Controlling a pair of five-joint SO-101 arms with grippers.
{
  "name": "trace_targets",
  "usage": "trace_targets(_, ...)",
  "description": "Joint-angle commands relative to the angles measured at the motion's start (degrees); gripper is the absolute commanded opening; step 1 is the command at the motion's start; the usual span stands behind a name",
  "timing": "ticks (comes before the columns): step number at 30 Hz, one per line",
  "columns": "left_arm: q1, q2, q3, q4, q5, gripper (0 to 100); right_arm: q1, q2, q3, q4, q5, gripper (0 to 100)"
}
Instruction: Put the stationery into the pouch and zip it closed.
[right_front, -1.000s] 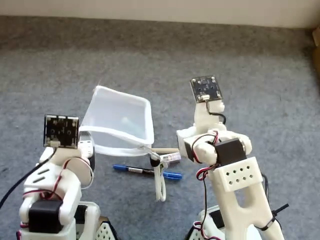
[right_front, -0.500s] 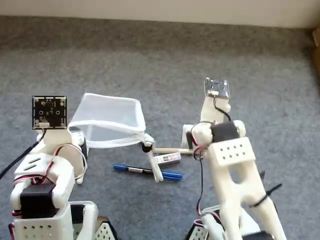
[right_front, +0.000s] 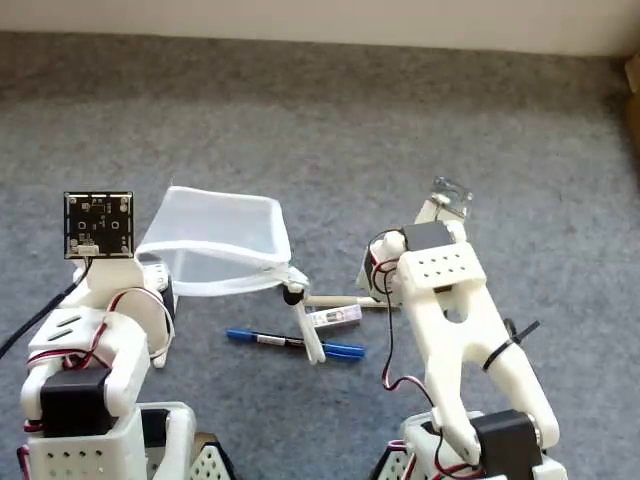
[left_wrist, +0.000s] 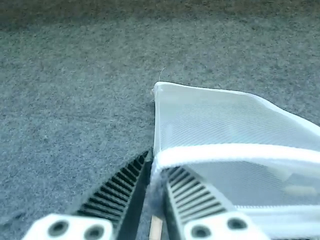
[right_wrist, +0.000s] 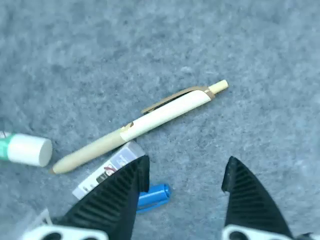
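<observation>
A white mesh pouch hangs open-mouthed at the left, and my left gripper is shut on its rim. On the carpet beside it lie a cream pen, a small white eraser and a blue pen. My right gripper stands open just above the cream pen, near the eraser, the blue pen's end and a green-and-white tube. Nothing is between its fingers.
The pouch's white strap trails down across the blue pen. Grey carpet covers the table, with open room behind and to the right. The right arm leans over the stationery and hides part of the cream pen.
The left arm drew the pouch leftward, then held still. The right arm tipped forward and down over the stationery, its wrist camera shifting right.
</observation>
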Motion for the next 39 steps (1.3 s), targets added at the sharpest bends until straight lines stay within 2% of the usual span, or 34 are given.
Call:
trace_targets(1, -0.22, 0.57, -2.77, -0.09, 0.53, 1, 0.48, 2.86, -4.0, -4.62, -7.38, 22.8)
trace_targets(6, -0.22, 0.22, -1.63, -0.26, 0.53, 1, 0.66, 8.22, -4.18, -8.75, -11.08, 22.8)
trace_targets(17, -0.13, 0.13, -0.4, -0.26, 0.44, 1, 3.65, 14.9, -4.18, -16.13, -12.75, 22.4)
trace_targets(24, -0.13, 0.13, -0.4, -0.26, 0.44, 1, 4.44, 21.76, -8.31, -16.4, -13.1, 22.1)
trace_targets(32, -0.13, 0.13, -0.4, -0.26, 0.44, 1, 7.87, 22.99, -9.71, -16.48, -12.75, 1.2)
trace_targets(39, -0.13, 0.13, -0.4, -0.26, 0.44, 1, 8.04, 22.9, -9.8, -16.48, -12.66, 0.3)
